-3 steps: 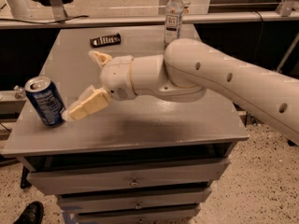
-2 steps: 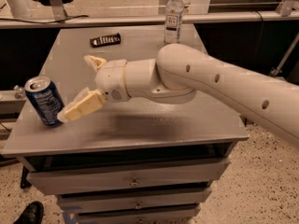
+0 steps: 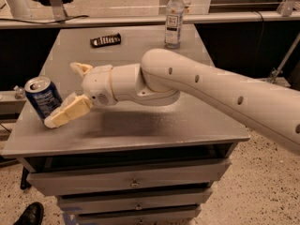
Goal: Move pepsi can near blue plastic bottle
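Observation:
The pepsi can (image 3: 43, 97), dark blue with a silver top, stands slightly tilted near the left edge of the grey table (image 3: 187, 121). My gripper (image 3: 62, 94) is open just right of the can. Its lower cream finger (image 3: 68, 112) lies against the can's front base, and its upper finger (image 3: 80, 69) is behind and to the right, apart from the can. The blue plastic bottle (image 3: 174, 18), clear with a white cap and label, stands upright at the table's far edge, well away from the can.
A flat black object (image 3: 105, 40) lies near the far edge of the table. My arm (image 3: 211, 86) spans the table from the right. Drawers (image 3: 133, 182) are below the tabletop. A black shoe (image 3: 30, 214) is on the floor at the lower left.
My gripper has moved left toward the can. Its lower finger now lies against the can's base, and the can has not moved.

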Robot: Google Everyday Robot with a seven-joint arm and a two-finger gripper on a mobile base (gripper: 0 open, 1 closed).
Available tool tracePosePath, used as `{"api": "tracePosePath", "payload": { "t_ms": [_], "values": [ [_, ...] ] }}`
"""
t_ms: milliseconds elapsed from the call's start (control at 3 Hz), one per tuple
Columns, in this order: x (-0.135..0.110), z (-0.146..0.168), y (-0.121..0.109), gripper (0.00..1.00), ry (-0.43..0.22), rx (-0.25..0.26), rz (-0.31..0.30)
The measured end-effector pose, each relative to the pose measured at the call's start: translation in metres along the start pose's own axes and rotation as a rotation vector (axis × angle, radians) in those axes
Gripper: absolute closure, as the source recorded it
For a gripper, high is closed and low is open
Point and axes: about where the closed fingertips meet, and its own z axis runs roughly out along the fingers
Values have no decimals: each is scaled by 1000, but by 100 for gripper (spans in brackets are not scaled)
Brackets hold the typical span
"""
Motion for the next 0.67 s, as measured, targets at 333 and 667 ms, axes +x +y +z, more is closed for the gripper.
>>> {"api": "tracePosePath", "payload": {
  "t_ms": [333, 667],
  "values": [
    [-4, 14, 7, 0, -18, -29, 0],
    [-11, 27, 13, 17, -40, -47, -6]
  ]
}}
